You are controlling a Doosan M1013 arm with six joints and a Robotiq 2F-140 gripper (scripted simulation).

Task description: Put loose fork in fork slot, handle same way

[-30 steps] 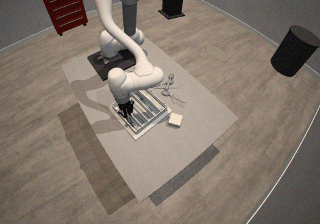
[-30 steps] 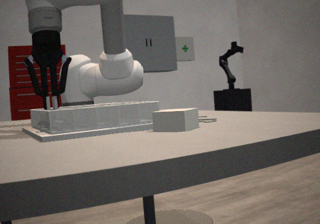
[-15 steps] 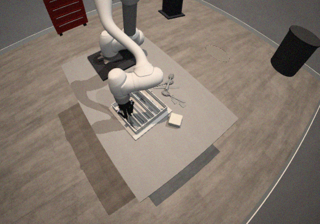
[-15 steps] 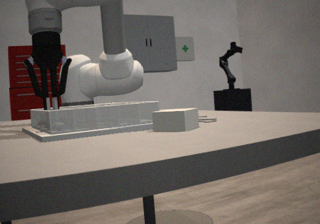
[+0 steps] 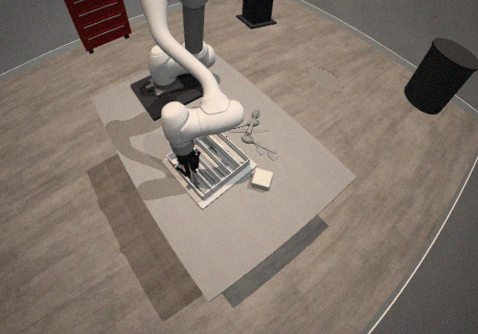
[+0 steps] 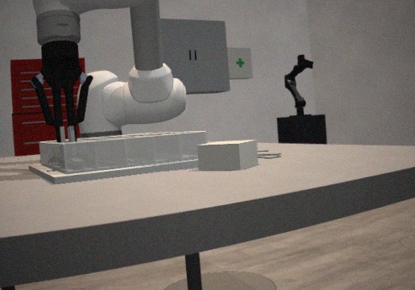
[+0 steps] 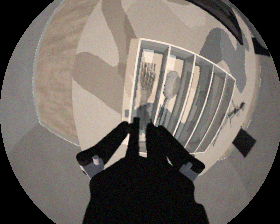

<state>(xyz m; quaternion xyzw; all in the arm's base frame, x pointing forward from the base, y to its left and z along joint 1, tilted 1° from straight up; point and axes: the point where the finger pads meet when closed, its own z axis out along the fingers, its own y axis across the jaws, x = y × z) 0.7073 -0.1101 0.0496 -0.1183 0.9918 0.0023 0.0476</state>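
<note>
The white cutlery tray (image 5: 211, 166) stands on the grey counter, with several long slots. In the wrist view the tray (image 7: 180, 97) shows forks (image 7: 148, 75) lying in its leftmost slot and other cutlery in the slots beside it. My gripper (image 5: 189, 167) points straight down at the tray's left end, with its fingertips (image 6: 65, 138) at the level of the tray rim. It is partly open, with a clear gap and no fork between the fingers (image 7: 139, 128), over the near end of the fork slot.
A white box (image 5: 262, 178) sits on the counter just right of the tray; it also shows in the side view (image 6: 227, 154). Several loose utensils (image 5: 254, 132) lie behind the tray. The arm's base (image 5: 167, 89) stands at the counter's back.
</note>
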